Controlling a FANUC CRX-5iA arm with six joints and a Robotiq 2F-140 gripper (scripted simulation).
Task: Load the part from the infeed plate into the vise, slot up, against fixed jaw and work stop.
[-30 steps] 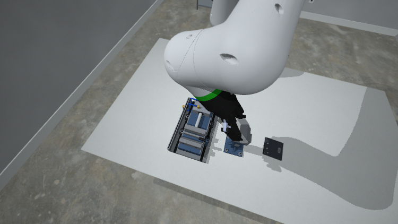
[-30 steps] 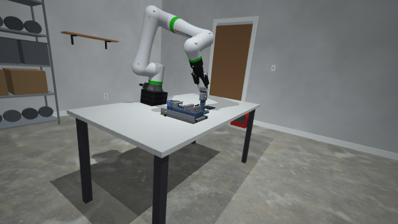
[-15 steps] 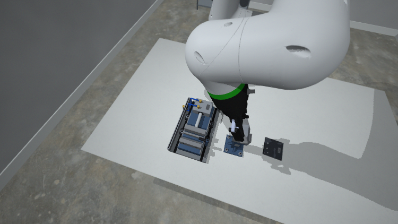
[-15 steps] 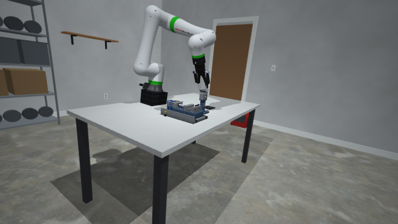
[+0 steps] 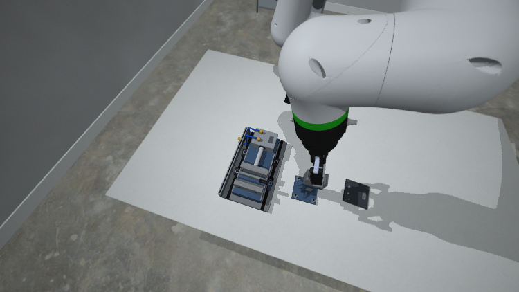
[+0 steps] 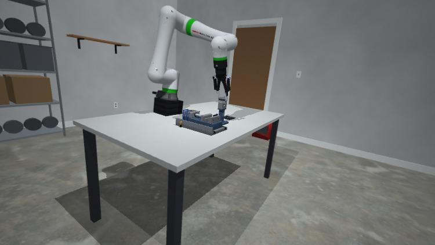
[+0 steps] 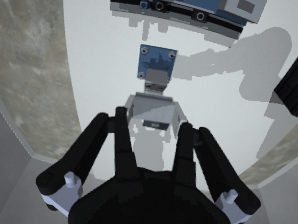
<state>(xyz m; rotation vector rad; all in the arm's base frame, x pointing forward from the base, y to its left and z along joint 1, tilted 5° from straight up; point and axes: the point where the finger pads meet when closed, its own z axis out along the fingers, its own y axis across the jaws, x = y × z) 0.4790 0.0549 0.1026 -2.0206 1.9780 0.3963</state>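
My gripper (image 5: 316, 173) is open above the part (image 5: 315, 179), a small grey block. The block rests in the V-block (image 5: 304, 189) on its blue base. In the wrist view the part (image 7: 154, 115) sits between the black fingers, with a dark mark on its near face, and the V-block (image 7: 157, 64) lies beyond it. The open vise (image 5: 252, 169) stands to the left, with its air cylinder at the far end. In the exterior view the gripper (image 6: 221, 101) hangs straight down beside the vise (image 6: 202, 120).
The black infeed plate (image 5: 356, 193) lies empty to the right of the V-block. The arm's black base shows at the right edge of the wrist view (image 7: 286, 90). The arm's base (image 6: 167, 106) stands at the back of the table. The table edge is close behind the plates.
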